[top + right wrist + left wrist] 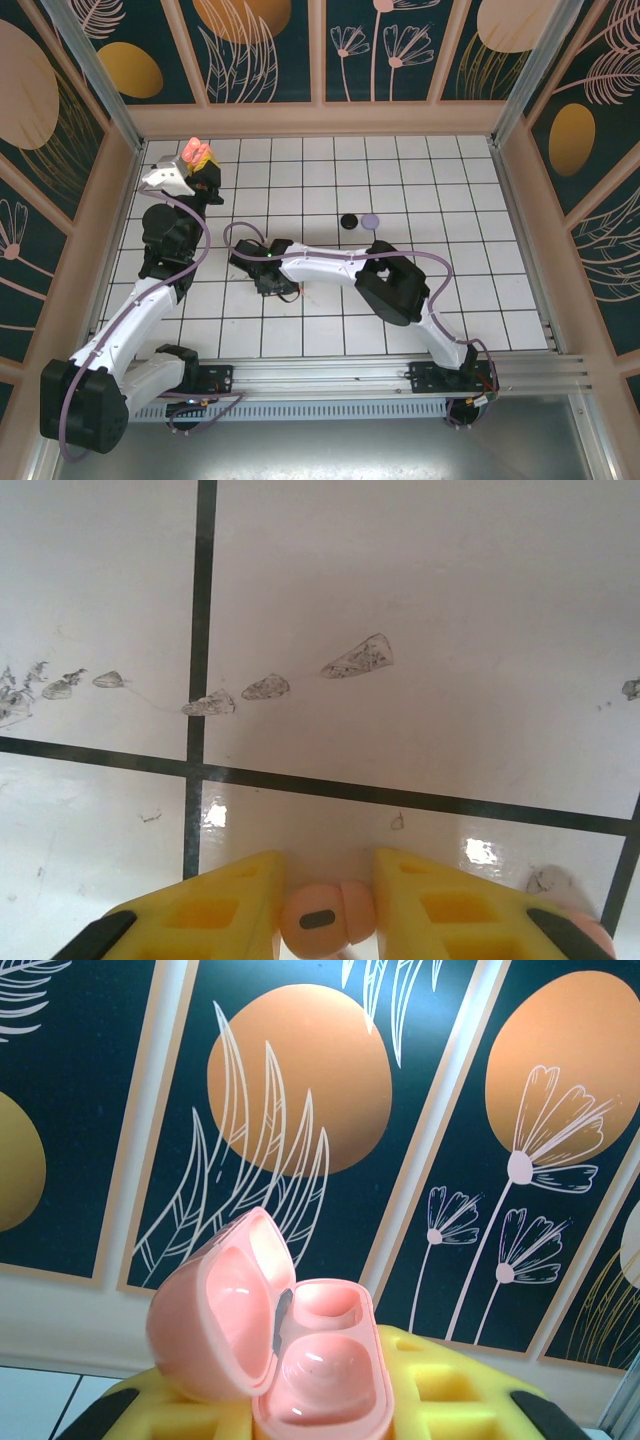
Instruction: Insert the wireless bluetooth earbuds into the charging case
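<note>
My left gripper is raised at the back left of the tiled floor, shut on the salmon-pink charging case. The case's lid is swung open and both wells are empty. Its yellow fingers flank the case body. My right gripper is down on the floor left of centre. In the right wrist view a salmon-orange earbud sits between its yellow fingers, touching both, with the dark oval on its rounded head facing the camera.
A small black round piece and a lavender one lie side by side on the white tiles behind the right arm. Another pink bit peeks out beside the right finger. Patterned walls enclose the floor.
</note>
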